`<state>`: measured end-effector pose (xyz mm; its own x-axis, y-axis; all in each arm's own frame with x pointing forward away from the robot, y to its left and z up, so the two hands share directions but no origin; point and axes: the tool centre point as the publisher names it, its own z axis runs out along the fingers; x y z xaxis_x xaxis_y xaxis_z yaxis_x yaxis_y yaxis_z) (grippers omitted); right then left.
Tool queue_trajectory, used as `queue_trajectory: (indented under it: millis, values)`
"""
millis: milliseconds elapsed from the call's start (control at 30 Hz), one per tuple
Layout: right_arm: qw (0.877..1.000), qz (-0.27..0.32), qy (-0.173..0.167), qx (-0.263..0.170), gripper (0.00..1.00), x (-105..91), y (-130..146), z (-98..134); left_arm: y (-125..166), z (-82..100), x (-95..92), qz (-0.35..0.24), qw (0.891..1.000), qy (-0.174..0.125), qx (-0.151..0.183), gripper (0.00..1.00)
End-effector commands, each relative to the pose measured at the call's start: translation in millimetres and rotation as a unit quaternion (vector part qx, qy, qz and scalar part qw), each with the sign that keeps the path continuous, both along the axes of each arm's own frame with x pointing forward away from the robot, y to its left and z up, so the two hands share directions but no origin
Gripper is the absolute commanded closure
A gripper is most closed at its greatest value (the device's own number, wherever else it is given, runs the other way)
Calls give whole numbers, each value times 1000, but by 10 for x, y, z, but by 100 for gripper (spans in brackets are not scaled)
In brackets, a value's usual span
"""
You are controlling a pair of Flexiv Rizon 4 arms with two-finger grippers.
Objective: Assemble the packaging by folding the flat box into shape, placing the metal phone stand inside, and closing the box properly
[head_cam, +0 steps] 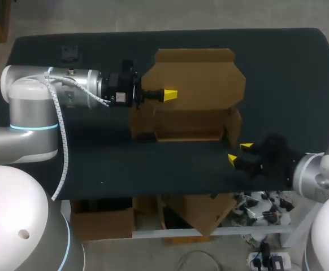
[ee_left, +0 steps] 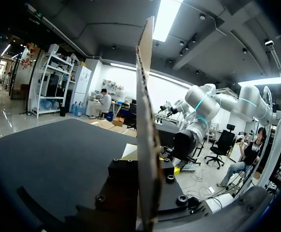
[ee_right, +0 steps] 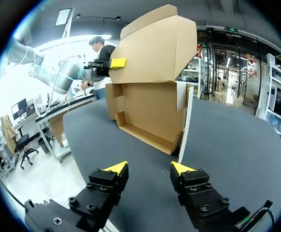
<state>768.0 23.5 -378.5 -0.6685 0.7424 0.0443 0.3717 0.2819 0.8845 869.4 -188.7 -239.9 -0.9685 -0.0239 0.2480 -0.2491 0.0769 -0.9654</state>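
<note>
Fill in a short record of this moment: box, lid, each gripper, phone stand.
box: cardboard, part-folded, on the table; tray open, nothing seen inside
lid: raised above the back wall
left gripper: jaws shut on the lid's edge
right gripper: jaws open and empty, near the box's front right corner, apart from it
stand: not in view

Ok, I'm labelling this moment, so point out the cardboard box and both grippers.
cardboard box (head_cam: 190, 123), head view, on its lower panel.
left gripper (head_cam: 170, 95), head view, yellow tip on the box's upper flap.
right gripper (ee_right: 149, 169), right wrist view, midway between its yellow tips.
</note>
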Motion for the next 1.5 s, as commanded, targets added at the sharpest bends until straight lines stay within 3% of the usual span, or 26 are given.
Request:
queue_trajectory:
  millis: [33, 900, 1500]
  values:
    - [1000, -6, -12, 5, 41, -95, -73, 42, -4, -44, 5, -1, 1000, 0, 0, 100]
    - [999, 48, -5, 7, 42, -44, -375, 202, -4, -44, 5, -1, 1000, 0, 0, 100]
    - [996, 89, -3, 2, 42, -69, -422, 310, -4, -44, 5, -1, 1000, 0, 0, 100]
